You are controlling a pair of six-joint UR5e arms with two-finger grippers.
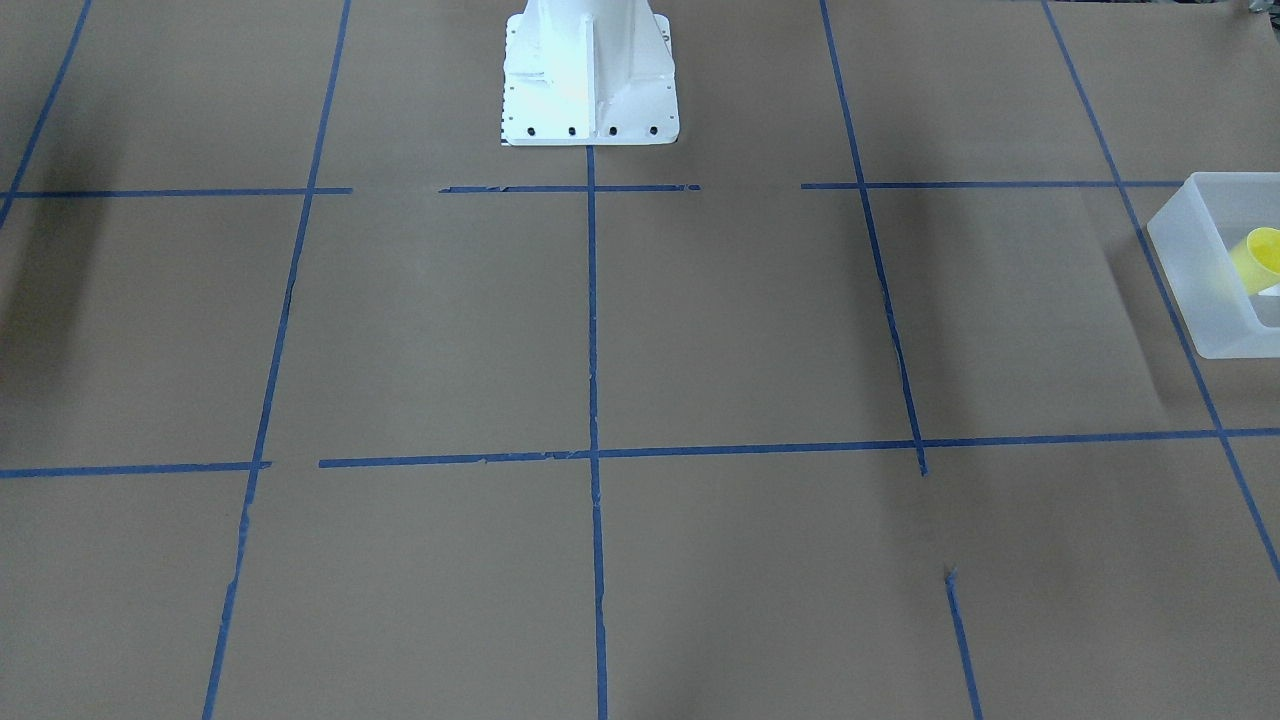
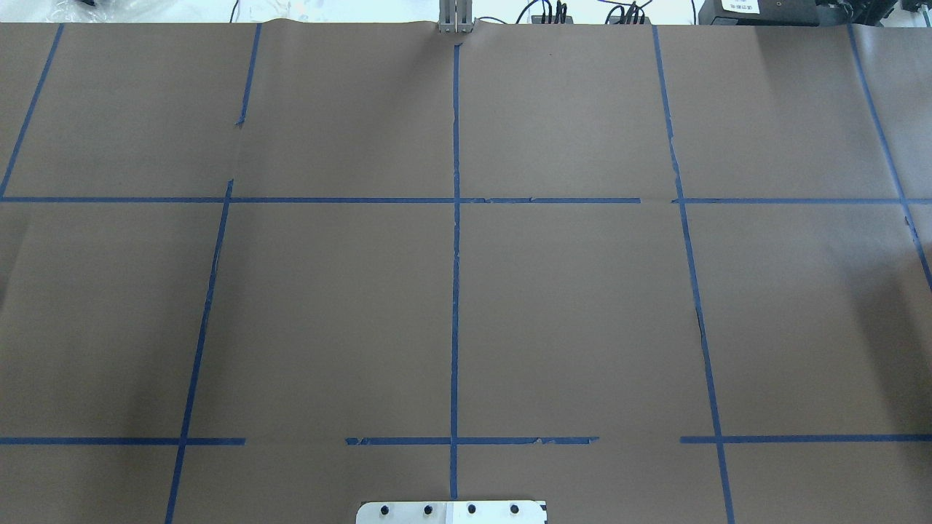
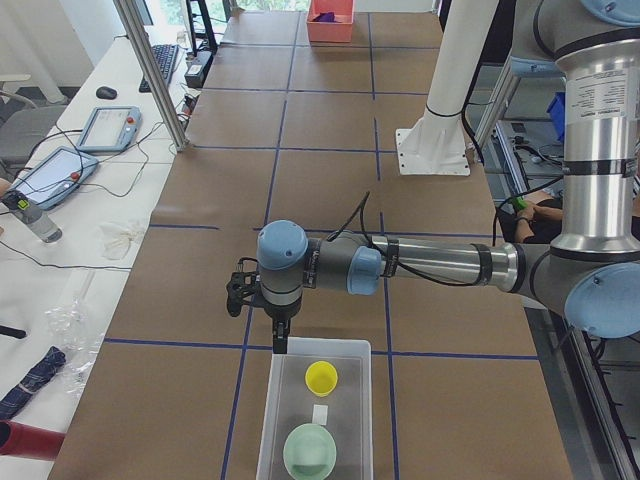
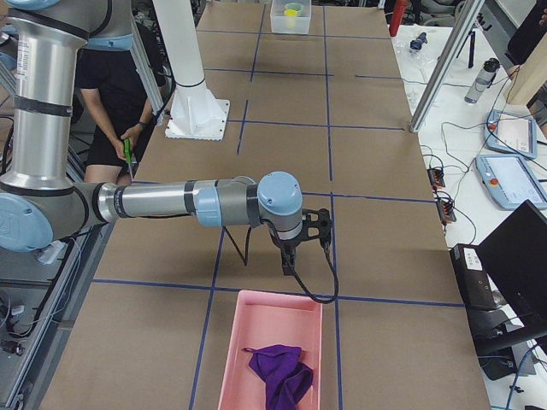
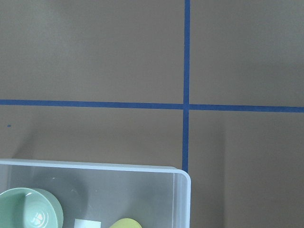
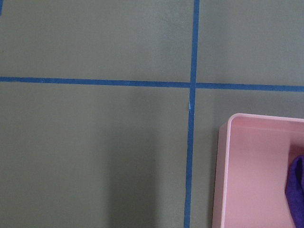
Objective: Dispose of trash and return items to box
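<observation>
Left gripper [image 3: 279, 346]: seen only in the left side view. Dark fingers hang straight down, and I cannot tell whether the jaws are spread or pressed together. The tips sit over the box's 11 o'clock corner in that view; I cannot tell whether they touch it.

Right gripper [image 4: 288, 266]: seen only in the right side view, so its jaws cannot be read either. It hangs just past the 12 o'clock end of a pink tray [image 4: 224, 359].

Box [image 3: 318, 344]: frosted, translucent plastic, rectangular with rounded corners and smooth walls. In the left side view its long axis runs 12 to 6 o'clock, along the table.

Cup [image 3: 321, 377]: small, yellow, smooth plastic. It lies inside the box towards the 12 o'clock end. The round mouth faces that camera; I cannot tell whether it stands upright or is tipped.

Bowl [image 3: 309, 452]: pale green, glossy, round and wider than the cup. It sits in the box at the 6 o'clock end, mouth up.

A small white slip [image 3: 320, 414] lies flat between the cup and the bowl.

Pink tray: opaque, rectangular, with a raised rim. It holds a crumpled purple cloth [image 4: 278, 371], soft and folded.

Table [image 2: 328, 306]: covered in matte brown paper with a grid of blue tape, torn in places.
</observation>
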